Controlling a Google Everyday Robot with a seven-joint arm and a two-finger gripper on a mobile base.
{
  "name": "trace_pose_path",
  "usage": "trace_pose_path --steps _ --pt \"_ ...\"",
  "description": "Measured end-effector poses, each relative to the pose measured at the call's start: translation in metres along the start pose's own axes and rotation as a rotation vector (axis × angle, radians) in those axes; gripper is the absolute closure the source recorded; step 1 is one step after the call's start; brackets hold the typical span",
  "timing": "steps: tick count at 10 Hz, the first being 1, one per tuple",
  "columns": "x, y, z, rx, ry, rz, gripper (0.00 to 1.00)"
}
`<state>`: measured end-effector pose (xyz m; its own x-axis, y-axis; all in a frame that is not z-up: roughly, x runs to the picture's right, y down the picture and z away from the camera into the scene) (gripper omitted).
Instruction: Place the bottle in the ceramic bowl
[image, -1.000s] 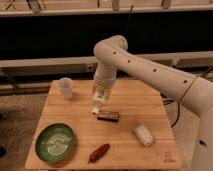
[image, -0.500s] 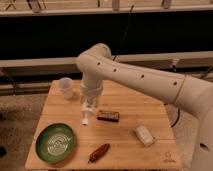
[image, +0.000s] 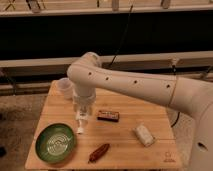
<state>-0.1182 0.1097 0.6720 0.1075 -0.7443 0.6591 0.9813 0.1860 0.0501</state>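
Observation:
The small whitish bottle (image: 80, 124) hangs upright well above the wooden table, its lower end clear of the board. My gripper (image: 81, 113) points straight down and is shut on the bottle's upper part. The green ceramic bowl (image: 55, 143) with pale rings inside sits at the table's front left, below and to the left of the bottle, a short gap away. The large white arm (image: 135, 87) reaches in from the right.
A translucent plastic cup (image: 64, 86) stands at the back left of the wooden table (image: 150, 160). A dark brown bar (image: 108, 116) lies just right of the gripper. A white block (image: 144, 135) lies front right, a reddish-brown oblong item (image: 98, 152) front centre.
The arm has swung left and lower, carrying the bottle from near the brown bar toward the green bowl. The other things on the table have not moved.

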Motion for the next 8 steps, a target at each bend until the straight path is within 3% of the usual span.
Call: trace_pose_path --steps 2,5,8 --pt "-0.016 -0.024 0.013 -0.009 -0.009 -0.054 1.0" --pt "-0.03 -0.04 0.024 -0.014 -0.026 -0.114 1.0" --pt "-0.063 -0.069 0.042 -0.018 -0.043 -0.196 1.0"
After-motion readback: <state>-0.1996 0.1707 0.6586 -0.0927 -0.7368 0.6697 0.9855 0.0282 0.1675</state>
